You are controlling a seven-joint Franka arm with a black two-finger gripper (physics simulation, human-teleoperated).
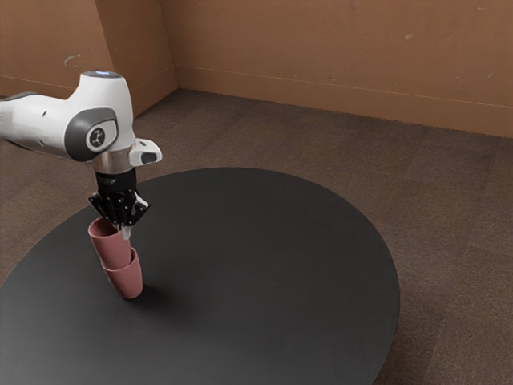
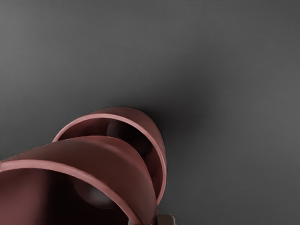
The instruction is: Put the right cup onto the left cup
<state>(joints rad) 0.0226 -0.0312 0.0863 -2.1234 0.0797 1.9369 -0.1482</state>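
**Support Surface: Round Table and Directly Placed Item**

The support surface is a round table (image 1: 272,273) with a smooth, black top. In the exterior view, it extends from the lower left of the frame across the lower center; the left and lower frame edges crop its outline. One item rests directly on the top: the lower cup (image 1: 126,282), reddish pink, base down, mouth up. It is located left of center in the exterior view, below mid-height. A soft shadow (image 1: 160,304) lies on the table just beside the cup's base.
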